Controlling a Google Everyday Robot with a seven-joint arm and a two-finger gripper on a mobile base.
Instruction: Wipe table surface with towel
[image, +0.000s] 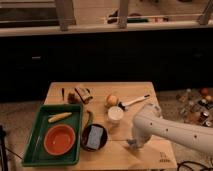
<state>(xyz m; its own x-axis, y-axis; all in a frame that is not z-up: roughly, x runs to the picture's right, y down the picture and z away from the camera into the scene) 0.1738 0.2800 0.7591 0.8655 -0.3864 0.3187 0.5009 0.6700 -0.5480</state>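
Note:
My white arm reaches in from the right and bends down to the wooden table (150, 92). The gripper (132, 144) is low over the table's front right part, right of the black bowl. A small pale grey patch, probably the towel (129, 146), lies on the table right at the gripper's tip. The arm hides most of it.
A green tray (31, 150) at the front left holds an orange bowl (60, 140) and a yellow item (60, 117). A black bowl with a grey sponge (94, 137), a white cup (115, 114), a fruit (112, 100), a white-handled brush (135, 101) and a brown object (83, 94) stand mid-table. Bottles (197, 105) stand on the floor at the right.

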